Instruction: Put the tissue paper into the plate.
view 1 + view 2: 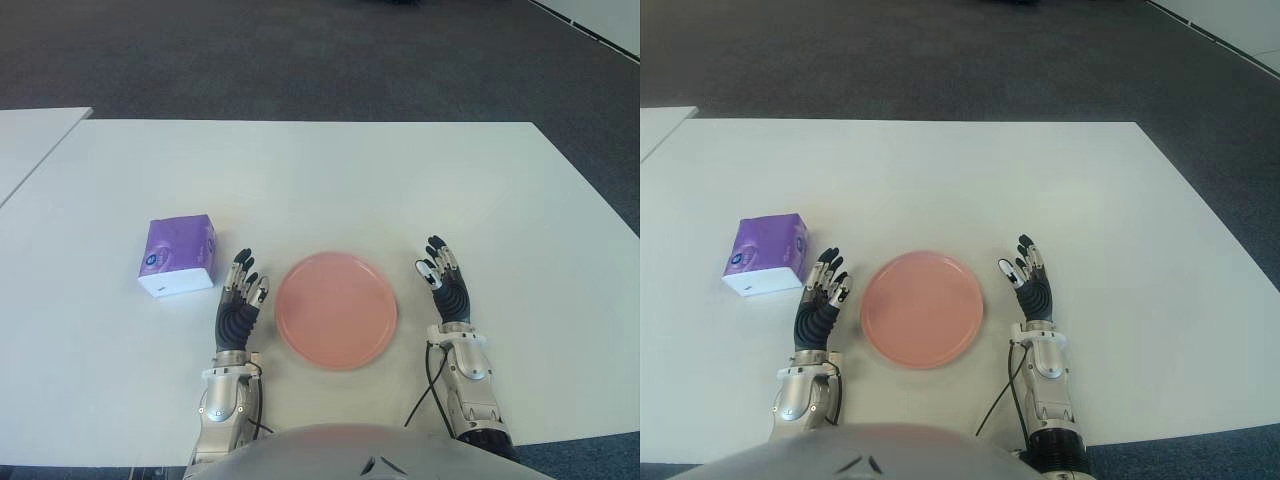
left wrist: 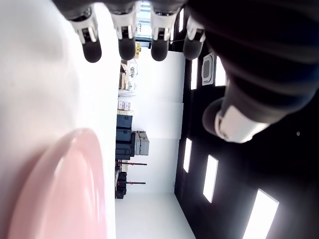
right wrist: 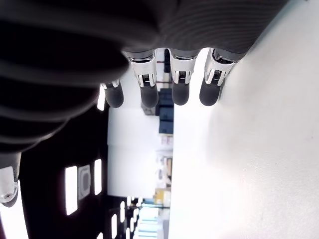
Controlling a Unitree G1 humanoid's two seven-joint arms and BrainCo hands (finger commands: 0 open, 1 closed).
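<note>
Left eye view shows a white table (image 1: 330, 170) with four things across its near half. Farthest left lies the tissue pack (image 1: 178, 255), purple with a white base, lying flat on the table and touched by nothing. Just to its right is the left hand (image 1: 238, 303), fingers stretched out and spread, holding nothing; it sits between the pack and the plate, close to both but apart from each. The left wrist view confirms the straight fingers (image 2: 126, 47) and shows the plate's pink rim nearby. The plate (image 1: 335, 309) is round, pink, and bare, near the table's front edge. Right of the plate, a little apart from it, is the right hand (image 1: 447, 287), likewise extended and empty, fingers (image 3: 180, 92) straight in its own wrist view.
</note>
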